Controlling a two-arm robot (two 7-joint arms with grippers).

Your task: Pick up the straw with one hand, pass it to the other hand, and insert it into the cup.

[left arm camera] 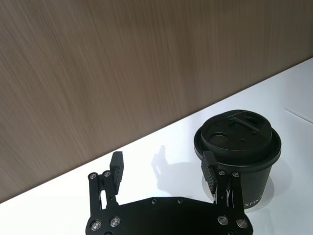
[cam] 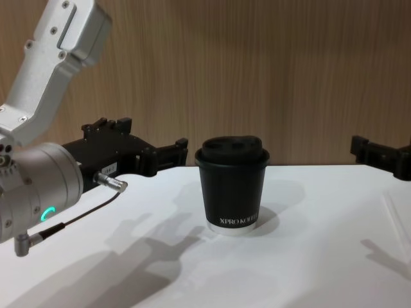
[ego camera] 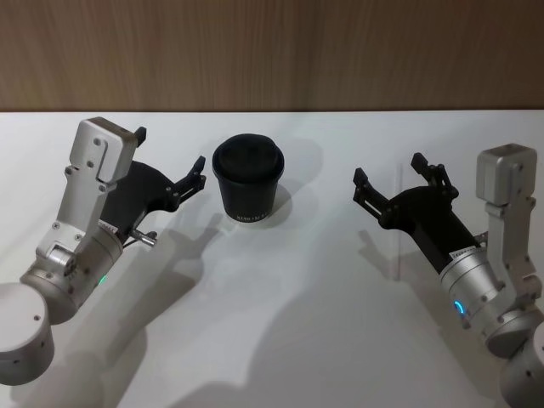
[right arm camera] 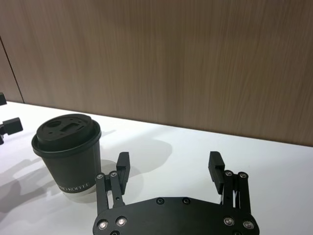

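Straw, thin stiff white (cam: pixel 395 217): faintly spotted under black blocky right gripper (ego camera: pixel 388 168), jaws apart, probably lined up for grabbing. Found left gripper (ego camera: pixel 170 150) splayed beside black lidded paper cup (ego camera: pixel 247 191), handoff-ready.

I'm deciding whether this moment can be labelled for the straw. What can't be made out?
Straw: chest view, a faint pale line, white on the white table, near the right edge; ends unclear.
Right end effector: chest view, cut off by the right edge.
Cup lettering: head view, too small to read.
Cup wall: left wrist view, partly behind a finger of the left end effector.
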